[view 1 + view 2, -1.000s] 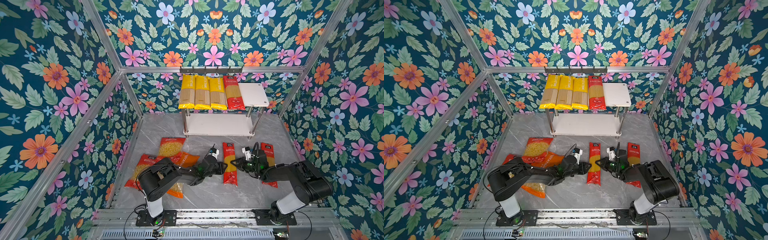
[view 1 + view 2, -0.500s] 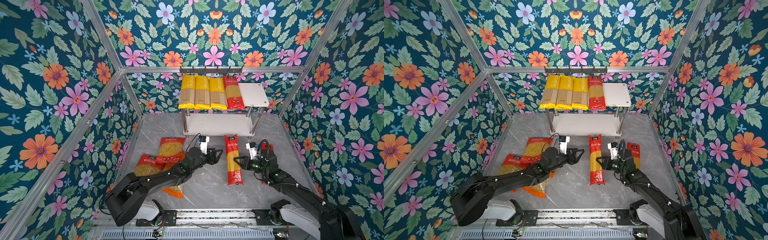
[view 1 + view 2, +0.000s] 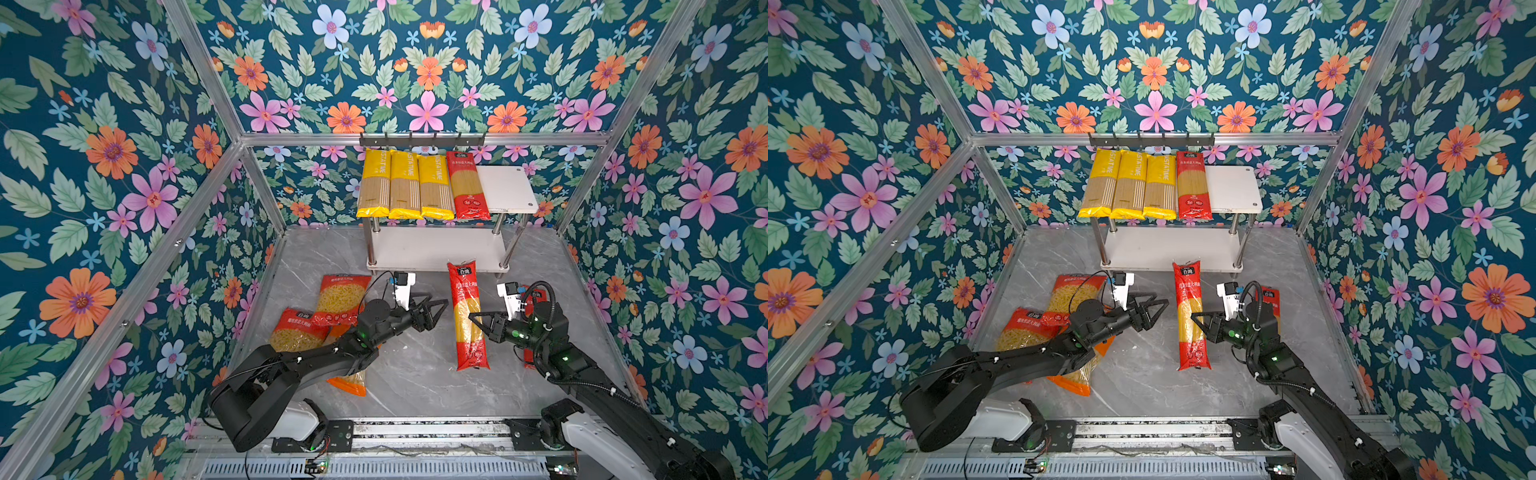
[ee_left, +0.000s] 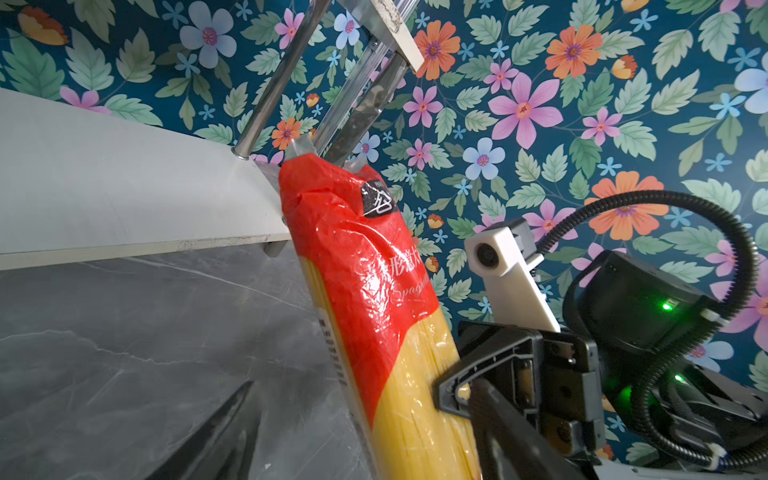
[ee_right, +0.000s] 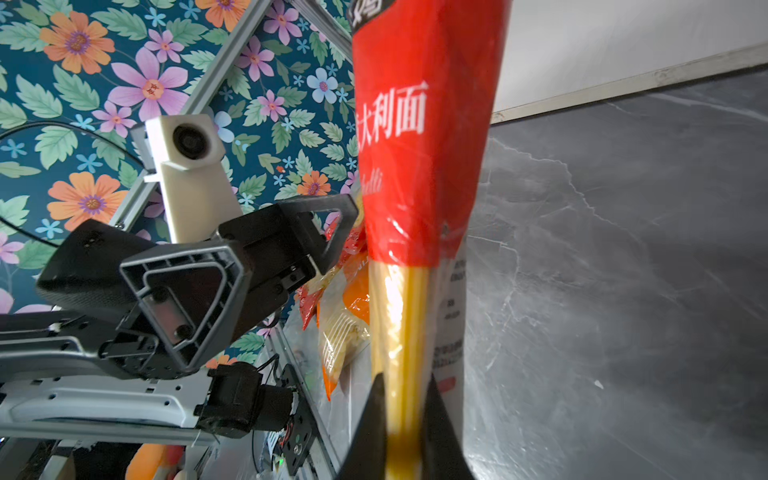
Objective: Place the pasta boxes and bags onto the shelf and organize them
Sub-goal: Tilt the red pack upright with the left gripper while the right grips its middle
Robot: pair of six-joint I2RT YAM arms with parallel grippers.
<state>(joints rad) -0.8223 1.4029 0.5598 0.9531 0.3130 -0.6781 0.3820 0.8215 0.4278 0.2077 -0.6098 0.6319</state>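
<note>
Grey marbled stone is covering the floor (image 3: 415,382), and floral paper on dark teal is lining the walls (image 3: 124,174) between aluminium bars (image 3: 415,139). The shelf (image 3: 509,187) is standing at centre frame against the back wall. Three yellow packs (image 3: 403,187) and a red pack (image 3: 468,187) are lying side by side on its top board, filling the left part. The lower board is sitting bare.

Below the shelf, right of centre, the right gripper (image 3: 476,320) is pinching a spaghetti pack (image 3: 467,291) at its clear middle, jaws closed tight on it. The pack's long axis is running almost straight up the frame, with the logo end pointing at the front edge of the lower board and leaning slightly left. The left gripper (image 3: 436,311) is hanging just left of that pack with jaws spread wide, gripping nothing.

At lower left, three macaroni bags (image 3: 340,299) are overlapping on the floor. Another red pack (image 3: 1271,299) is lying mostly hidden behind the right arm.
</note>
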